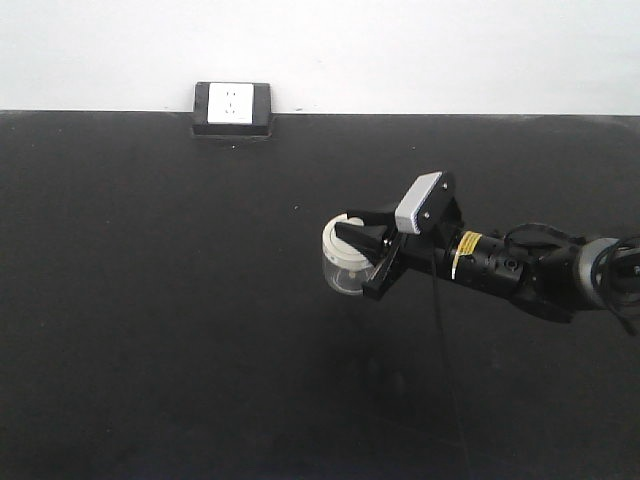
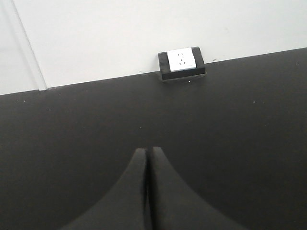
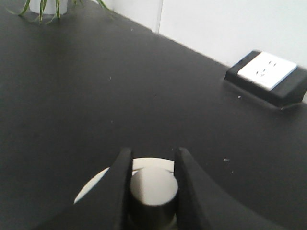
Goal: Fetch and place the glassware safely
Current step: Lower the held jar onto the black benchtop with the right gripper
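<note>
Glass jar [image 1: 345, 262] is seen about upright over the black worktop [image 1: 150, 300], lid [image 1: 338, 240] on top, its knob [image 3: 152, 188] clamped between the fingers of the right claw [image 1: 362, 255], while the left claw [image 2: 147, 165] is pressed together on nothing

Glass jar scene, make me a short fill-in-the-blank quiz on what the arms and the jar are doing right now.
1. The right tool is closed on the ____ on top of the jar's cream-white lid.
2. The left tool has its fingers pressed together and holds ____.
3. The glass jar is gripped by the ____ arm.
4. The white power socket sits at the table's ____ edge, by the wall.

Missing words: knob; nothing; right; far
</note>
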